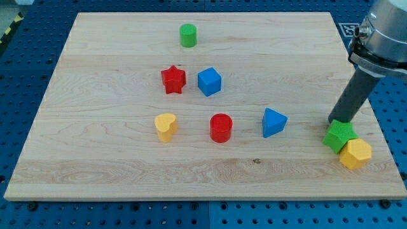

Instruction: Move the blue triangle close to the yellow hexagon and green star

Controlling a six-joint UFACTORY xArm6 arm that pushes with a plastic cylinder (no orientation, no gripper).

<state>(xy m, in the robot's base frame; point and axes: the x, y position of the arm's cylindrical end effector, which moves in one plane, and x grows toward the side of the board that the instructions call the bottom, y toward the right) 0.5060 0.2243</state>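
Blue triangle (274,122): you find it on the counter (114,178), right of centre, well apart from its two targets and with bare wood between.
Yellow hexagon (355,153): it sits at the counter's right edge, low in the view, touching the green star.
Green star (339,135): it lies just above and to the left of the hexagon, right under the rod.
My tip (334,121): you see it at the green star's upper edge, touching it or just beside it; which one cannot be told. It stands on the wrong side of the triangle for the push.
Gripper: there is none on this arm, only the dark rod, so nothing opens or closes and nothing is held.
How it will handle: judge the triangle light, rigid and quick to slide on smooth wood. It will likely spin if you press a corner.
Where to press: you cannot grasp it, so meet the middle of its left-hand face and push toward the view's right, a little downward.
Risk: the targets sit near the edge, so a hard shove may knock them off.
Other blocks: the red cylinder (221,127), yellow heart (165,126), red star (173,79), blue cube (209,81) and green cylinder (187,35) all lie left of the triangle.
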